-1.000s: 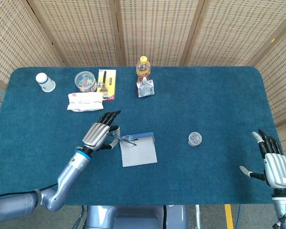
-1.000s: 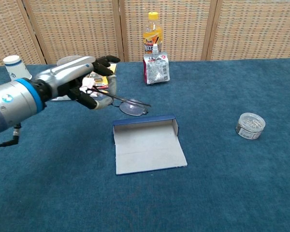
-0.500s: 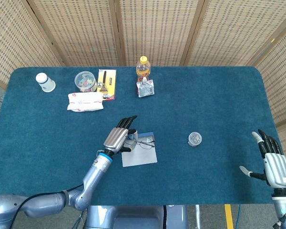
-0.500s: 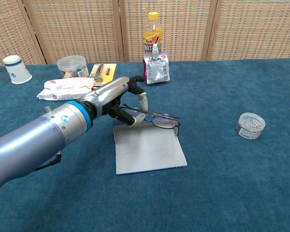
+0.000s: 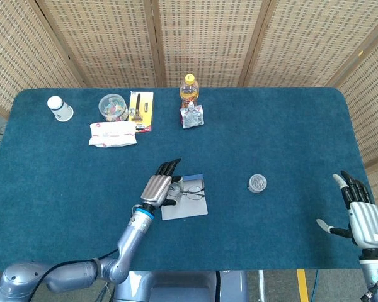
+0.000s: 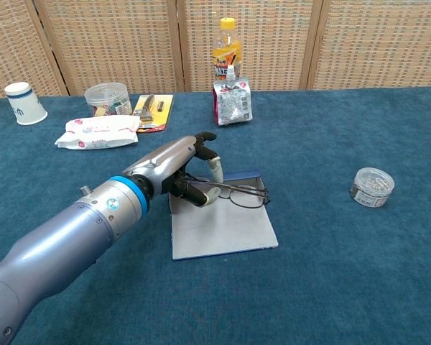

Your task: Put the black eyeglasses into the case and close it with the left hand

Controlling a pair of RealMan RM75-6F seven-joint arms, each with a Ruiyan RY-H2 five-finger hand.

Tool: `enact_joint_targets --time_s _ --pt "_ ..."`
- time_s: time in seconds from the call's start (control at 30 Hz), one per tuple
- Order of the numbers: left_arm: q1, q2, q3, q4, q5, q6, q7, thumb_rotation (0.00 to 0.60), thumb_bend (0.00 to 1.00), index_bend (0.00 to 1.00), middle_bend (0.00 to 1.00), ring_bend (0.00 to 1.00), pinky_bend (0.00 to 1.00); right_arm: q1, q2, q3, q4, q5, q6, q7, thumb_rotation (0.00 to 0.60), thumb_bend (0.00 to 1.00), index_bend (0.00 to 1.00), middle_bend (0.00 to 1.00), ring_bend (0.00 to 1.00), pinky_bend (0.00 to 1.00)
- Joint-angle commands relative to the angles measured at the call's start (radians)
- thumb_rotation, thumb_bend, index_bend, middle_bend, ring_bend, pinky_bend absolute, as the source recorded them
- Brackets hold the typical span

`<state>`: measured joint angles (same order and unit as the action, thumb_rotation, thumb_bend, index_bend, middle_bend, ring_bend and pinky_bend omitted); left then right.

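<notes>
My left hand (image 6: 178,164) has come down since a second ago, bringing the black thin-framed eyeglasses (image 6: 243,194) from beside the open grey-lined case with blue edge (image 6: 223,228) to right over its back section. Fingers pinch one temple arm. Right hand (image 5: 363,219) idles at the table's edge, fingers spread, holding nothing.

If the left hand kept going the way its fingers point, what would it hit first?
Probably the silver drink pouch at the back of the table, well past the fingertips of the left hand, which holds the eyeglasses over the open case. Height is unclear; it might pass above.
</notes>
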<state>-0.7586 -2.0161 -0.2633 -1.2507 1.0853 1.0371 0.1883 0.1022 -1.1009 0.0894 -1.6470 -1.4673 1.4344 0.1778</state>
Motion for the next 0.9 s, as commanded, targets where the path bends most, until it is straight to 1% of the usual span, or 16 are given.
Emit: enact_joint_targets --time_s 0.03,0.33,0.37,0.43,0.5,0.57,0.6,0.77,0.9 --pt "-0.001 -0.021 0.003 0.030 0.006 -0.017 -0.026 0.600 0.48 0.62 0.00 0.00 0.00 0.000 0.000 0.000 0.000 0.001 0.000 0.001 0.600 0.00 0.00 0.00 0.00 0.00" --pt "-0.002 -0.049 0.003 0.081 0.010 -0.032 -0.028 0.600 0.48 0.60 0.00 0.00 0.00 0.000 0.001 0.000 0.001 0.000 0.000 0.003 0.600 0.00 0.00 0.00 0.00 0.00" --pt "-0.002 -0.050 0.004 0.086 0.013 -0.034 -0.026 0.600 0.47 0.56 0.00 0.00 0.00 0.000 0.001 0.000 0.001 0.000 0.000 0.003 0.600 0.00 0.00 0.00 0.00 0.00" --pt "-0.001 -0.052 0.005 0.092 0.016 -0.036 -0.025 0.600 0.46 0.42 0.00 0.00 0.00 0.000 0.001 0.000 0.001 0.000 0.000 0.004 0.600 0.00 0.00 0.00 0.00 0.00" --pt "0.000 -0.052 0.006 0.095 0.014 -0.042 -0.021 0.600 0.44 0.18 0.00 0.00 0.00 0.001 0.001 0.000 0.001 0.000 0.000 0.004 0.600 0.00 0.00 0.00 0.00 0.00" --pt "0.001 -0.051 0.005 0.098 0.003 -0.049 -0.005 0.600 0.44 0.04 0.00 0.00 0.00 0.001 0.001 0.000 0.001 -0.001 0.000 0.004 0.600 0.00 0.00 0.00 0.00 0.00" --pt "0.002 -0.052 0.003 0.098 0.000 -0.049 -0.001 0.600 0.43 0.01 0.00 0.00 0.00 0.001 0.001 0.000 0.001 -0.001 0.000 0.005 0.600 0.00 0.00 0.00 0.00 0.00" --pt "0.010 -0.046 -0.001 0.092 0.002 -0.038 0.008 0.600 0.43 0.00 0.00 0.00 0.00 0.001 0.001 0.000 0.001 -0.001 0.000 0.006 0.600 0.00 0.00 0.00 0.00 0.00" --pt "0.018 -0.017 0.020 0.061 0.059 -0.014 -0.004 0.600 0.42 0.00 0.00 0.00 0.00 0.002 0.002 -0.001 -0.001 -0.001 -0.001 0.008 0.600 0.00 0.00 0.00 0.00 0.00"
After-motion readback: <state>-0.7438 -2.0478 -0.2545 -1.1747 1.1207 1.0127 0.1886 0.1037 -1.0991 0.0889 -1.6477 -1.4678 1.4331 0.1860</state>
